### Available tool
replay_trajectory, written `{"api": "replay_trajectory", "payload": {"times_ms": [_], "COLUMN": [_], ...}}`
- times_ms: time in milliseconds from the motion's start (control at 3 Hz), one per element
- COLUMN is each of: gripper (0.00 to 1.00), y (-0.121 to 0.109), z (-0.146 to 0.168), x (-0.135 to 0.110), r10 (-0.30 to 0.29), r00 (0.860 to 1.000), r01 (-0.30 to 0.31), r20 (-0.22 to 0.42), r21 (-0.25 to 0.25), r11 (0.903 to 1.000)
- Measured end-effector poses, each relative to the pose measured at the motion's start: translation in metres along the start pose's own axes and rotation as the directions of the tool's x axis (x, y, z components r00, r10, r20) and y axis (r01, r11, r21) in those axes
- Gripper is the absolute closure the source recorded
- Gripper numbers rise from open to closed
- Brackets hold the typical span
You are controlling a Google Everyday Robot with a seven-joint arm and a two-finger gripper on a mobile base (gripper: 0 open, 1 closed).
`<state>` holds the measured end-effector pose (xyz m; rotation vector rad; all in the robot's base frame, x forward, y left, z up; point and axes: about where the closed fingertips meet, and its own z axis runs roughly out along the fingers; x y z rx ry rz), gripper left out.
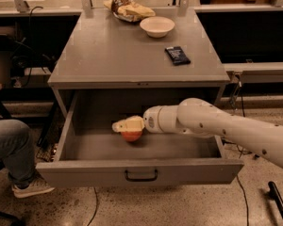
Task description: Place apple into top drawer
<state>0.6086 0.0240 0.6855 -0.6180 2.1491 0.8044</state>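
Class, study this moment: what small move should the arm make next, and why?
Probably back away: the gripper has let go of the apple low inside the open top drawer, near its floor, so the arm can withdraw.

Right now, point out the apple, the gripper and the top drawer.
apple (131, 136), camera view, its red underside.
gripper (122, 125), camera view, cream tip inside the drawer, over the apple.
top drawer (85, 173), camera view, front panel.

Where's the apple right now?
In the camera view, the apple is inside the open top drawer, slightly left of its centre, directly beneath the claw.
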Motion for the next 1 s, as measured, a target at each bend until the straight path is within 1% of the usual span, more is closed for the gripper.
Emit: {"api": "replay_trajectory", "payload": {"times_ms": [333, 667, 1000], "gripper": [0.00, 0.00, 0.00], "y": [0.003, 0.008, 0.016], "z": [-0.036, -0.097, -0.159], "x": [0.003, 0.008, 0.008], "r10": [0.001, -0.005, -0.017], "r00": [0.999, 0.998, 0.990], "r01": [-0.003, -0.003, -0.010], "r20": [0.034, 0.066, 0.138], "r21": [0.049, 0.128, 0.192], "r11": [0.9988, 0.9917, 0.9813]}}
